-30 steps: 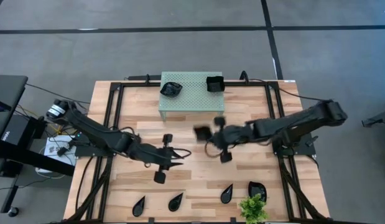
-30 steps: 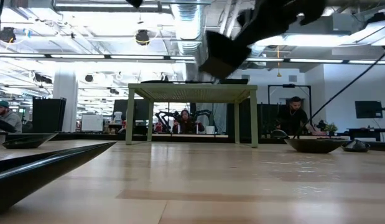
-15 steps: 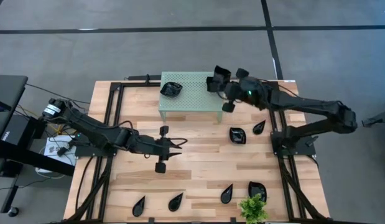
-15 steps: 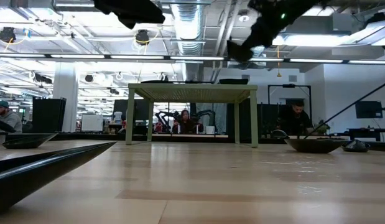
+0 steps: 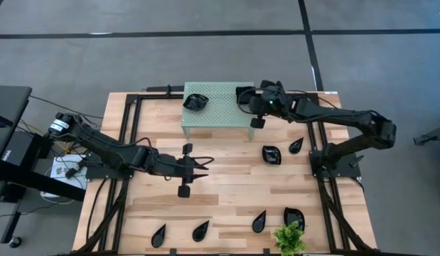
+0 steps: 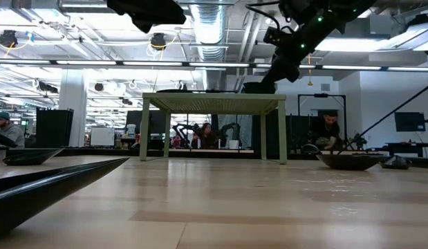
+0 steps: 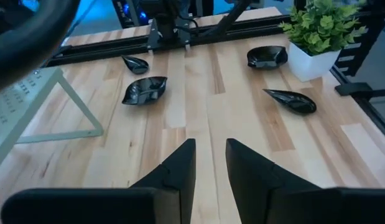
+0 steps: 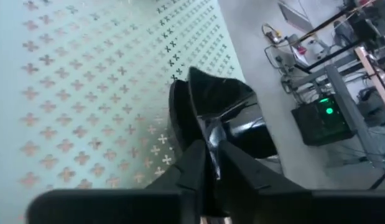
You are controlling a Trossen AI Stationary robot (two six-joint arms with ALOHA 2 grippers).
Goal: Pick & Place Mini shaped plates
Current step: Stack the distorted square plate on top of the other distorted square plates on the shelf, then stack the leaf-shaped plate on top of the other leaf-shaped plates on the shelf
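The mini shaped plates are glossy black dishes. One [image 5: 195,101] lies on the pale green perforated stand [image 5: 218,114]. At the stand's right end sits a wavy-edged square plate [image 5: 244,95], stacked on another [image 8: 254,140]. My right gripper [image 5: 253,100] [image 8: 211,152] is over that end, shut on the top plate's [image 8: 220,96] rim; the low view shows it [image 6: 267,77] at the stand top. Several plates lie on the table [image 5: 271,153] [image 5: 296,146] [image 5: 259,221]. My left gripper [image 5: 200,168] [image 7: 209,163] hangs open and holds nothing mid-table.
A small green plant [image 5: 289,238] stands at the front right, beside a plate [image 5: 293,217]. Teardrop plates [image 5: 200,230] [image 5: 158,234] lie along the front edge. Black rails [image 5: 127,135] frame the table [image 5: 227,192]. In the low view, people sit at desks beyond the table.
My right arm swung from mid-table to the stand's right end with a black plate and lowered it onto the one there. The left arm shifted slightly.
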